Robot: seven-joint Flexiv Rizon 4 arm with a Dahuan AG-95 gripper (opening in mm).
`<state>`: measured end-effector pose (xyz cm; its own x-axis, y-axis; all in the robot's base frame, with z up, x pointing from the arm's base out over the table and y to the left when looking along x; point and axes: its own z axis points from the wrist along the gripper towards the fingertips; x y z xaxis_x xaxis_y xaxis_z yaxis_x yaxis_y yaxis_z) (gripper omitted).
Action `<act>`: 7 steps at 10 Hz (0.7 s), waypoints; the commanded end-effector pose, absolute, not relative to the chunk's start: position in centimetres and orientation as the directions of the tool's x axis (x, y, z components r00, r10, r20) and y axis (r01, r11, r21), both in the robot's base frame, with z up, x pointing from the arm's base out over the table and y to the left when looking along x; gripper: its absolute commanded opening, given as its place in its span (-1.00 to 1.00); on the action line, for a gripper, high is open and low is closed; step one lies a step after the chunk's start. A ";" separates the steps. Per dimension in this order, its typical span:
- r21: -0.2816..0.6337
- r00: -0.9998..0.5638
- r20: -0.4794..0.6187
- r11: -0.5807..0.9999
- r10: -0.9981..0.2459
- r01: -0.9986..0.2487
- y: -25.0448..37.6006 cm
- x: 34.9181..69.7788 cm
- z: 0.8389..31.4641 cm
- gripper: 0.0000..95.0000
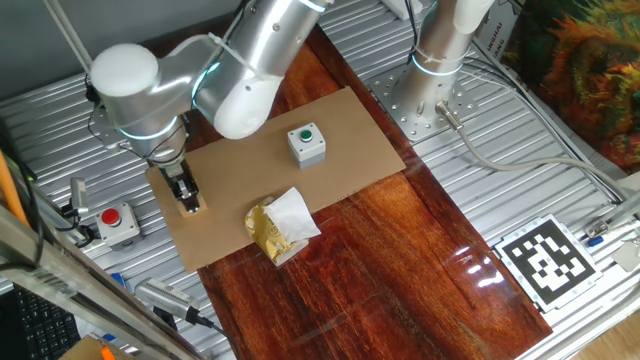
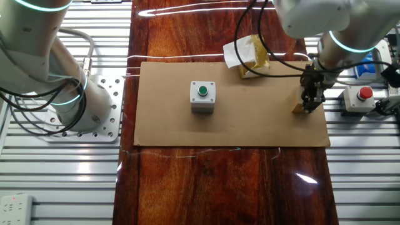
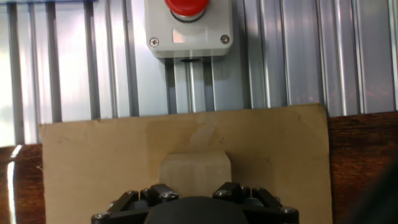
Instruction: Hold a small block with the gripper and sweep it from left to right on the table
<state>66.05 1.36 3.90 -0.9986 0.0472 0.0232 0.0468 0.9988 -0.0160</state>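
A cardboard sheet (image 1: 330, 140) lies across the table (image 1: 400, 260) in front of you. On the sheet, the small block (image 1: 193, 204) sits near one end, at the gripper (image 1: 187, 198) tip. A button box (image 1: 306, 143) stands near the sheet's middle. A crumpled wrapper (image 1: 280, 228) lies at the sheet's edge, partly on the table. Beyond the block's end, a second button box (image 1: 117, 222) sits on the ribbed metal surface (image 1: 50, 150).
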 end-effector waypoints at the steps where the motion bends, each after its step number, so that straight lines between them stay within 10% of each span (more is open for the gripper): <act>1: 0.099 -0.994 0.040 0.989 0.107 0.110 1.4 66.0 3.4 -0.20; 7: -0.001 -0.998 0.039 0.999 0.050 0.050 1.1 65.1 3.6 -0.20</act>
